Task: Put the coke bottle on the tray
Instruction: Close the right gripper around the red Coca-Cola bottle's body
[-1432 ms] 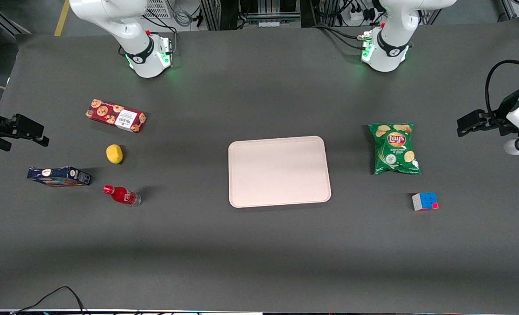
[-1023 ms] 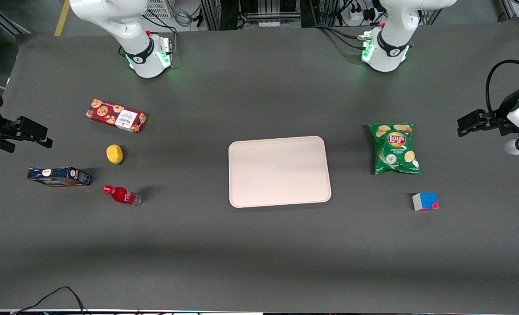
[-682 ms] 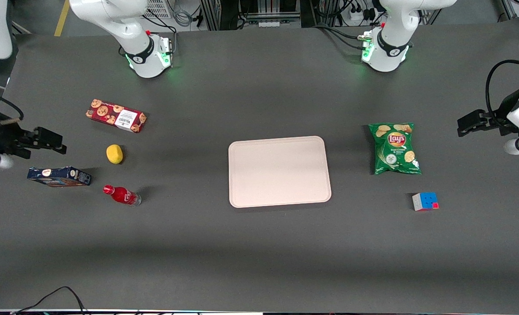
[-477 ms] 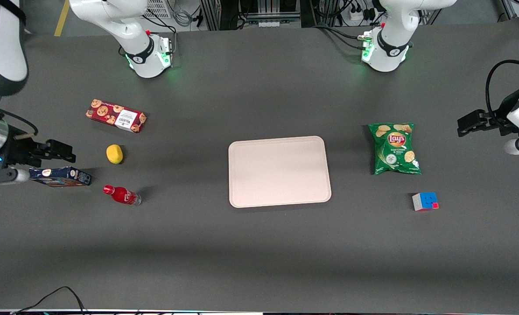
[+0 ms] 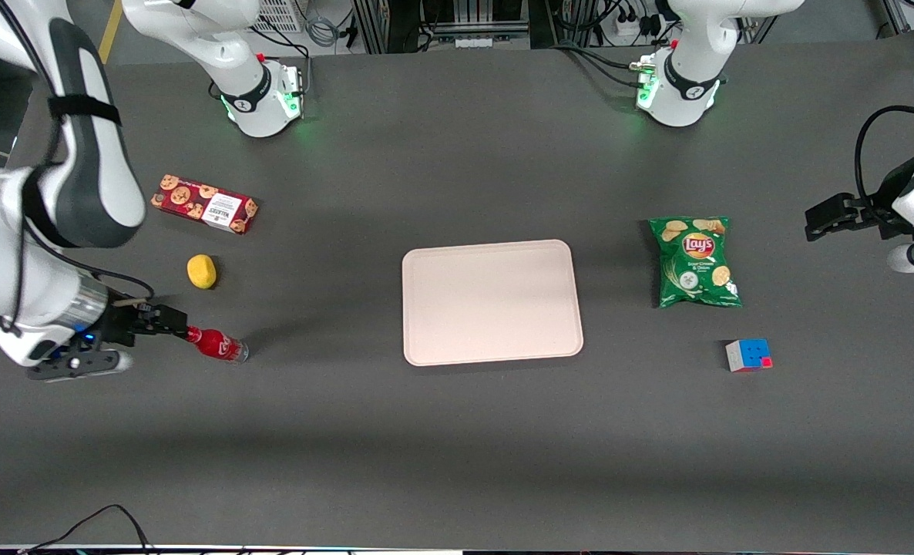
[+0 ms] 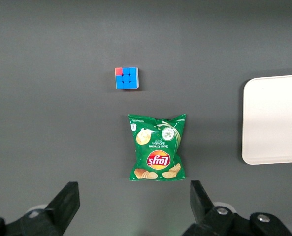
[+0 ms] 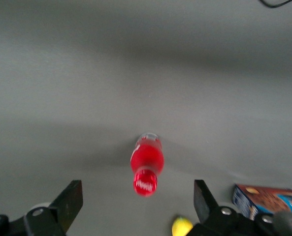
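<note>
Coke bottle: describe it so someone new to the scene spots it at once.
Start from the big pale tray mid-table and go toward the working arm's end: the coke bottle stands on the dark table there, nearer the front camera than the lemon and cookie box. The open gripper hovers well above its cap. It is the only red, capped, cylindrical item.

End effector (image 5: 170, 322) approaching coke bottle (image 5: 218, 344) (open).

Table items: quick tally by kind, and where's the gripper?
Bottle: 1, coke bottle
Boxes: 2, red cookie box, blue box
Bag: 1, chips bag
Lemon: 1
Cube: 1, puzzle cube
Tray: 1
Total: 7
Gripper open, well above the coke bottle's cap.
</note>
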You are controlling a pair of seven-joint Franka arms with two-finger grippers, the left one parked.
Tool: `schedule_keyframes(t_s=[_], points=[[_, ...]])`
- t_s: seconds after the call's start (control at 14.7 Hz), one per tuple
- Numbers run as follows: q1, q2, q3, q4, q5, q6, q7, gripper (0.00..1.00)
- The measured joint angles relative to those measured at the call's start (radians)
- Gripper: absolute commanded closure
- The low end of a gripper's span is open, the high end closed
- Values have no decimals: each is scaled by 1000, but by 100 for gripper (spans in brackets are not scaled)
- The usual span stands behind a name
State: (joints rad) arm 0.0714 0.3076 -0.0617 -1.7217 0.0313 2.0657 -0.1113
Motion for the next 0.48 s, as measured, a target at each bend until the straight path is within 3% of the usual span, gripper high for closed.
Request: schedule_keyframes(t_s=[0.2,0.41,0.48], points=[[0,17,6,-149,-37,211,0,0],[0,20,7,-217,-45,268,0,1],[0,20,7,-221,-45,268,0,5]])
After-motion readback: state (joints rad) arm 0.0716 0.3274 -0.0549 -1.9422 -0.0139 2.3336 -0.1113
